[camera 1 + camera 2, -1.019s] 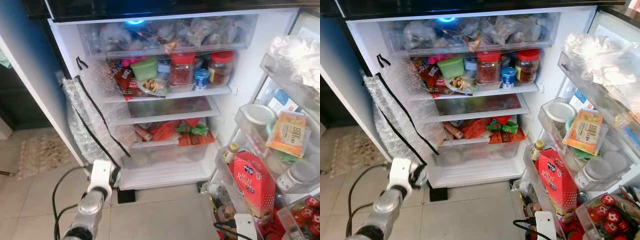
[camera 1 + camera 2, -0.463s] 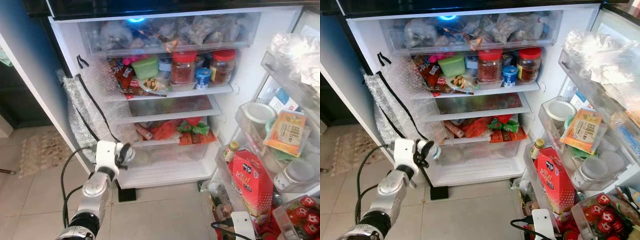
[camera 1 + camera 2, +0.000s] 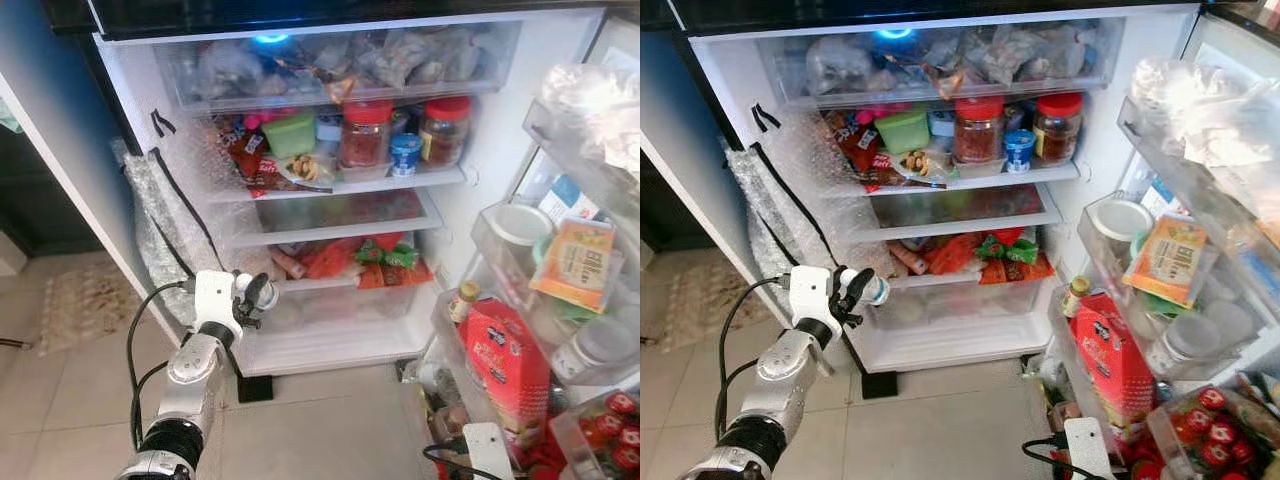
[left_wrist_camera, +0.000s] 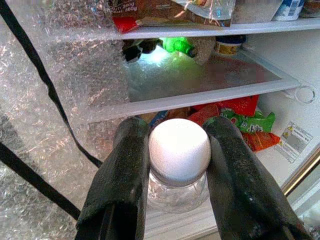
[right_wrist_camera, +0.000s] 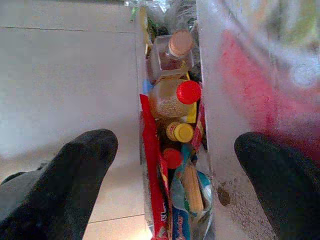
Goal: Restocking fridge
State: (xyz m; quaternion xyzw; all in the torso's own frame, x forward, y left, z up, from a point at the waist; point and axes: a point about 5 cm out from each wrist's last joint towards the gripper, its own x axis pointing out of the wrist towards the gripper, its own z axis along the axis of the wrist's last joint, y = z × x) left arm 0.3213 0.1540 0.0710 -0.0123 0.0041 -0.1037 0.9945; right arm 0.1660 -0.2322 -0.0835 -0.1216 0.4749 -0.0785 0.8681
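Observation:
My left gripper (image 3: 256, 294) is shut on a small clear bottle with a white cap (image 4: 179, 150). It holds the bottle in front of the open fridge (image 3: 480, 160), level with the clear bottom drawer (image 3: 340, 305) and just below the shelf of red and green packets (image 3: 350, 262). Above that is a glass shelf (image 3: 335, 215) with a few things at its back. My right gripper (image 5: 170, 155) stands open, low on the right. It hangs over the bottom door bin (image 5: 172, 130), where several small bottles and packets stand.
Bubble wrap with black tape (image 3: 175, 225) hangs at the fridge's left side. Jars and tubs (image 3: 365, 135) fill the upper shelf. The open door's bins (image 3: 560, 290) on the right hold a red carton (image 3: 505, 365), tubs and boxes. Tiled floor (image 3: 310, 430) lies in front.
My left arm has risen from near the floor and moved right towards the fridge, carrying the bottle up to the bottom drawer's front. The right arm has stayed low.

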